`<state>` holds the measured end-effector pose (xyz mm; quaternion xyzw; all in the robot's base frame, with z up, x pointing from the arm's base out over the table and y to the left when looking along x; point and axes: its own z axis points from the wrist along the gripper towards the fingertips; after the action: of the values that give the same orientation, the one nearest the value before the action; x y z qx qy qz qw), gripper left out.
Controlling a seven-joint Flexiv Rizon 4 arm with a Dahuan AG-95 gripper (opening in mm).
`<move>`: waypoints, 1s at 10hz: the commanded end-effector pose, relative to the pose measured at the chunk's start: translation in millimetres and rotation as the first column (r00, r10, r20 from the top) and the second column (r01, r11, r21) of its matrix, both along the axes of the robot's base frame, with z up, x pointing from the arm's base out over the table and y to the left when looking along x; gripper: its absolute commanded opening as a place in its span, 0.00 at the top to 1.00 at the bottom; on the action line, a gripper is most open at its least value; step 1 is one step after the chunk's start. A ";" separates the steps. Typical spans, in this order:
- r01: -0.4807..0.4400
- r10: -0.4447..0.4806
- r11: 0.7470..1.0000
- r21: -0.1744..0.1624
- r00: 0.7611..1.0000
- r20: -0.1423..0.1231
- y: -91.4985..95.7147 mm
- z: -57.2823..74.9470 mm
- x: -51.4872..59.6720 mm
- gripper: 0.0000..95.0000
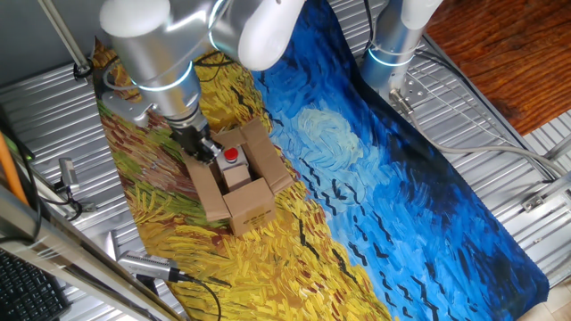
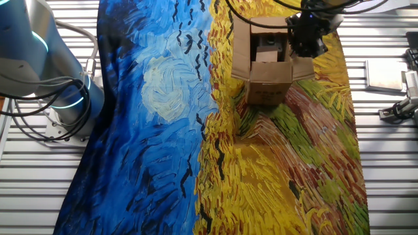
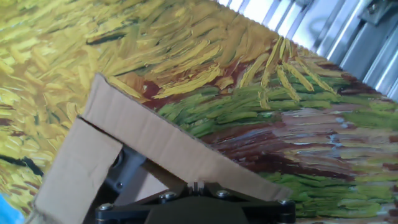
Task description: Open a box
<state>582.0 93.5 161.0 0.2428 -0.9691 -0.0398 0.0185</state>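
One flap [image 3: 180,146] fills the near part of the hand view, its cardboard edge running down into the gripper's black body at the bottom of the frame; the fingertips are hidden there, so I cannot tell how wide the gripper [image 1: 203,148] stands or whether it has hold of the flap. Beyond the flap lies the painted cloth [image 3: 261,87], yellow and green strokes, with ribbed metal at the far corner. In one fixed view the box [image 1: 239,183] sits on the yellow part of the cloth, its flaps spread and a red button [image 1: 231,156] showing inside, the gripper down at its left long flap. In the other fixed view the box [image 2: 268,65] stands near the top edge, with the gripper [image 2: 307,40] at its right side. Farther off is the arm's base [image 2: 62,111] on the metal table [image 2: 385,163]
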 end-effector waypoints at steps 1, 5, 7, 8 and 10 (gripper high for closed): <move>0.023 -0.023 1.000 -0.001 1.000 0.007 -0.3 0.2 -0.8 1.00; -0.015 0.015 1.000 0.009 1.000 0.008 -0.3 0.2 -0.8 1.00; -0.097 0.097 0.995 0.008 0.995 -0.009 -0.3 0.2 -0.8 1.00; -0.112 0.112 0.994 0.010 0.994 -0.008 -0.3 0.2 -0.8 1.00; -0.113 0.113 0.994 0.009 0.994 -0.007 -0.3 0.2 -0.8 1.00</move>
<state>581.1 93.3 161.3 0.2981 -0.9532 -0.0437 0.0237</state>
